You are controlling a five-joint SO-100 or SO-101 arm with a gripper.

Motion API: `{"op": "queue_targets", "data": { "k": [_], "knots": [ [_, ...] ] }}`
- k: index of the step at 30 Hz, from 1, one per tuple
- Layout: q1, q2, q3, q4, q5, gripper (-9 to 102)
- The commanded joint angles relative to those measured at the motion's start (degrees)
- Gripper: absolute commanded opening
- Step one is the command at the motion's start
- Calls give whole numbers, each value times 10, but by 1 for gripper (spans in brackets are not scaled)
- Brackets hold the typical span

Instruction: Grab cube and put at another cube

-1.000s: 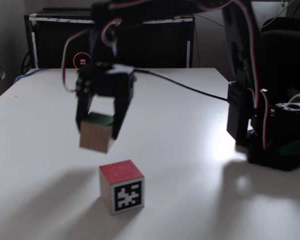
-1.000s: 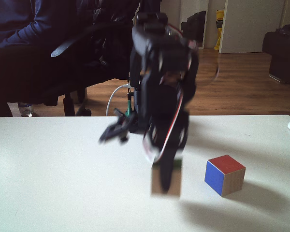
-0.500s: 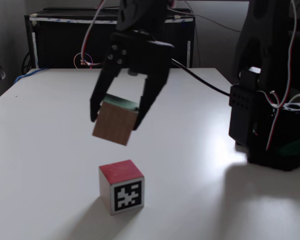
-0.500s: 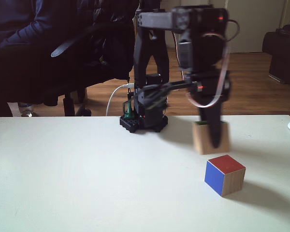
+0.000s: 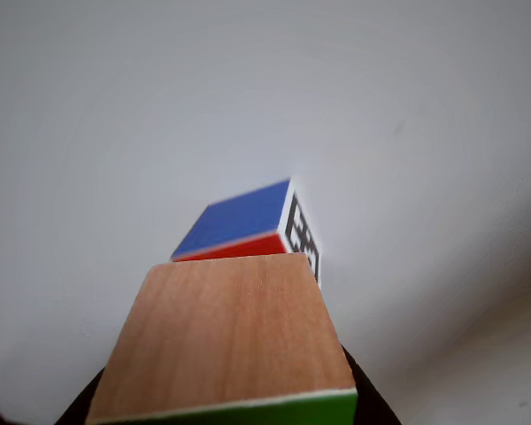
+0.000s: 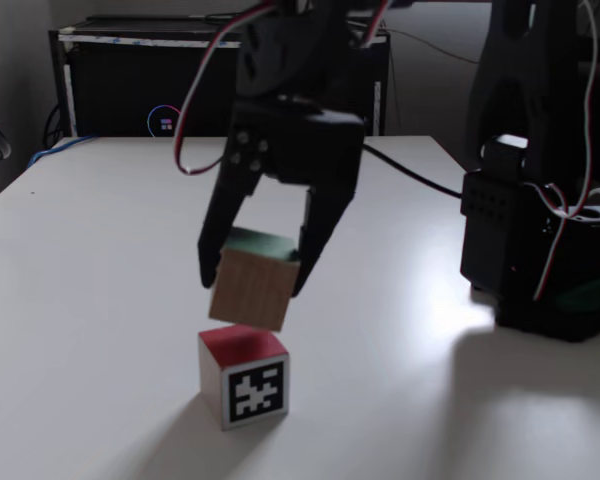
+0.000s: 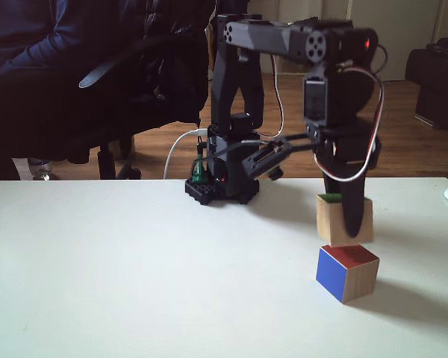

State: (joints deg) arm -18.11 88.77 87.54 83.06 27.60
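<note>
I see tool (image 6: 252,283) clamped on cube (image 6: 252,288), one finger (image 6: 220,232) on each side, green face up. In fixed views cube (image 7: 343,218) hangs tilted directly above another cube (image 6: 244,377), lower edge just over red top; contact I cannot tell. Another cube (image 7: 346,270) rests on white worktop (image 6: 100,300), marker face toward one camera, blue face toward other. Other view: wooden face of cube (image 5: 230,341) fills foreground, another cube (image 5: 248,226) just beyond. Arm base (image 7: 222,183) stands at worktop's far edge.
</note>
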Motion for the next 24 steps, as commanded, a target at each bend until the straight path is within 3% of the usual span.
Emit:
{"op": "queue_targets", "data": {
  "k": [1, 8, 11, 16, 24],
  "knots": [
    [1, -4, -18, -9, -4, 8],
    [11, -24, -31, -8, -14, 14],
    [9, -33, -31, -9, -23, 33],
    [9, -38, -33, -9, -21, 44],
    [-4, -25, -26, -3, -18, 49]
  ]
}}
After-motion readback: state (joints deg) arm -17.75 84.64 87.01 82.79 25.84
